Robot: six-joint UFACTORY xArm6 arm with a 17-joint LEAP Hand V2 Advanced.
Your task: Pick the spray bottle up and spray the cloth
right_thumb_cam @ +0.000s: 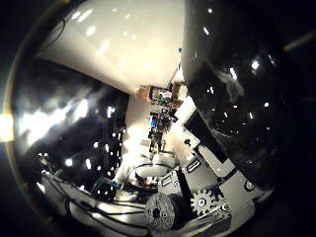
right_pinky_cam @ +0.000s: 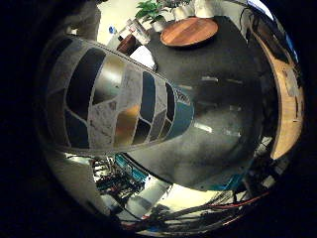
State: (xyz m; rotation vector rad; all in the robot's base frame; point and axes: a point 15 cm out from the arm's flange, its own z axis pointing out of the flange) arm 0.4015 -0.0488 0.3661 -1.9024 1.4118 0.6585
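Note:
The spray bottle (right_pinky_cam: 119, 101), covered in a mosaic of grey, teal, gold and black patches, fills much of the little finger side view, very close to the palm. It hangs above the dark table (right_pinky_cam: 223, 99), its narrower teal end over the table's middle. In the thumb side view a dark glossy rounded surface (right_thumb_cam: 237, 84) crowds the palm, and my right hand (right_thumb_cam: 197, 192), white and black parts with a gear, lies curled against it. A pale flat piece (right_pinky_cam: 144, 55) lies on the table beyond the bottle; I cannot tell whether it is the cloth.
A round wooden tray (right_pinky_cam: 189, 30) sits at the table's far end, beside potted green plants (right_pinky_cam: 151, 11) and white pots. A wooden counter (right_pinky_cam: 290, 99) runs along one side of the table. Robot hardware (right_pinky_cam: 124, 181) shows below the bottle.

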